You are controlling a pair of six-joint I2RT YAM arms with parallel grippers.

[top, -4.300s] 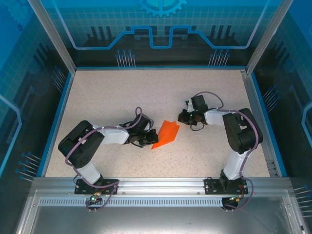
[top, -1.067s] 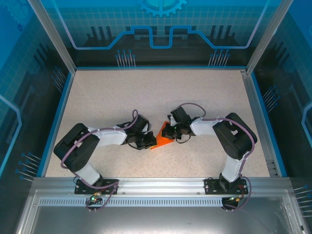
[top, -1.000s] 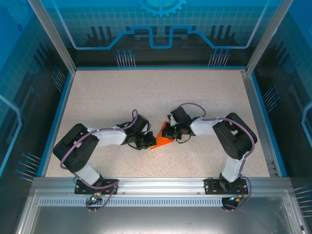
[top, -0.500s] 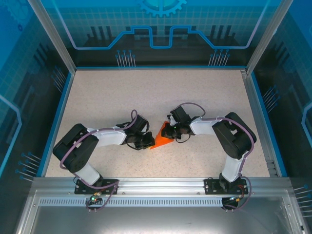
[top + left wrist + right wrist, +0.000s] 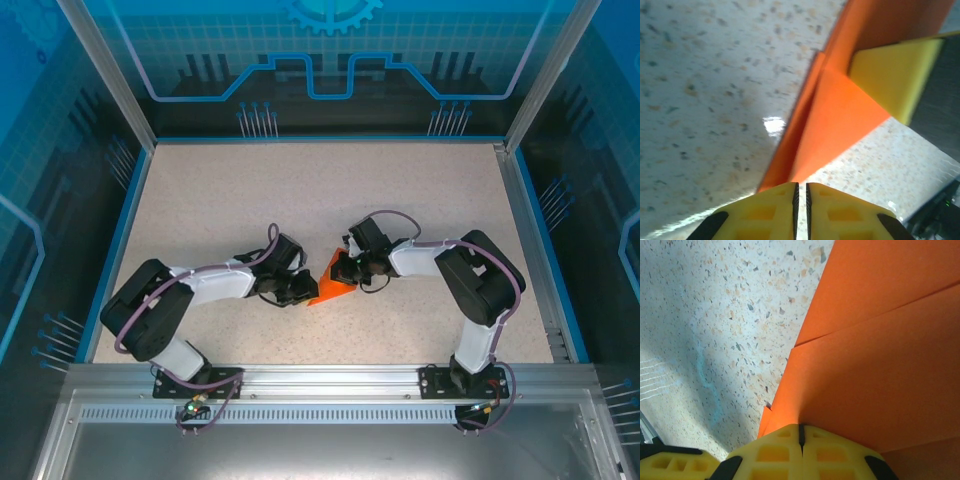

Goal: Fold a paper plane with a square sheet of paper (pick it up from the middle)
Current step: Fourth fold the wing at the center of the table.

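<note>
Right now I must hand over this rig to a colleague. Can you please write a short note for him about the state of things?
Left gripper: slightly open at a pointed tip of the orange paper, as far as its wrist view shows.
Right gripper: shut on a creased edge at the paper's opposite side.
Paper: between both grippers, near the middle of the table.
Done: several folds; layered flaps and a pointed outline are visible.
Left: the remaining folds into a slim dart. It is not yet a finished plane.
</note>
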